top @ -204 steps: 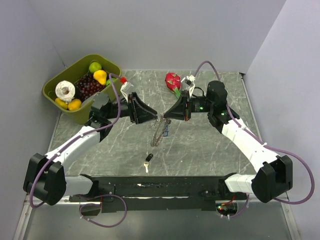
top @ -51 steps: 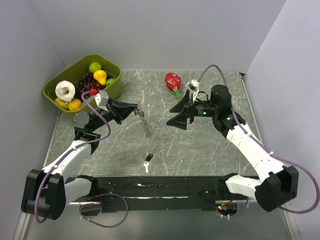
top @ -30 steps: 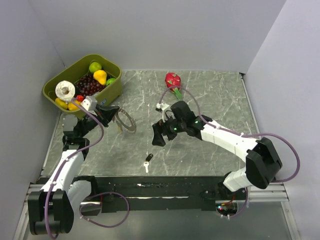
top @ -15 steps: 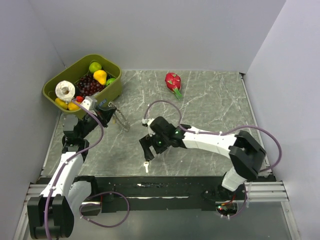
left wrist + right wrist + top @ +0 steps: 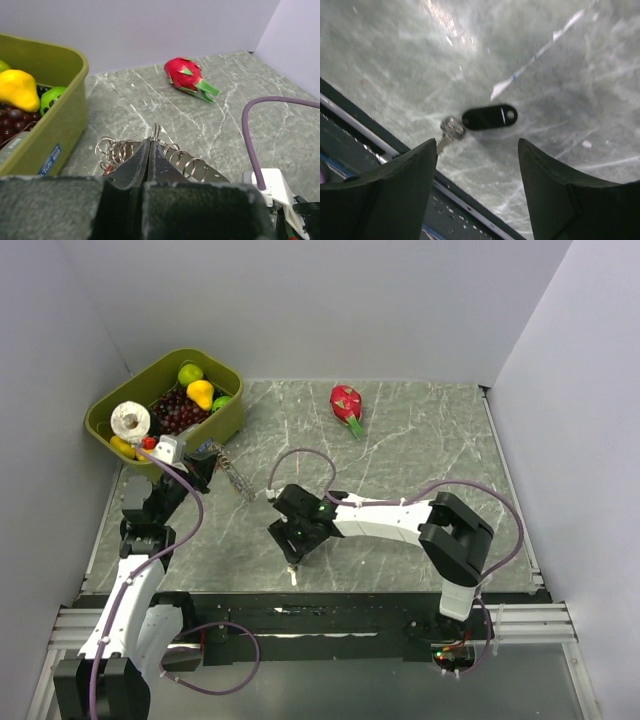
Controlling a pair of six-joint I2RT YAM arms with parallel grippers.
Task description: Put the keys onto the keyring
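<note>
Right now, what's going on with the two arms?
The left gripper is shut on the keyring, holding it beside the green bin at the left of the table. The right gripper is open and hovers over a black-headed key lying near the table's front edge. That key is not yet gripped.

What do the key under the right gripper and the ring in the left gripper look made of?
Key: head looks like matte black plastic with one faint glint; its silvery end looks metal, though blurred. Keyring, pinched in the left gripper: bare shiny metal wire, coils catching bright highlights.
</note>
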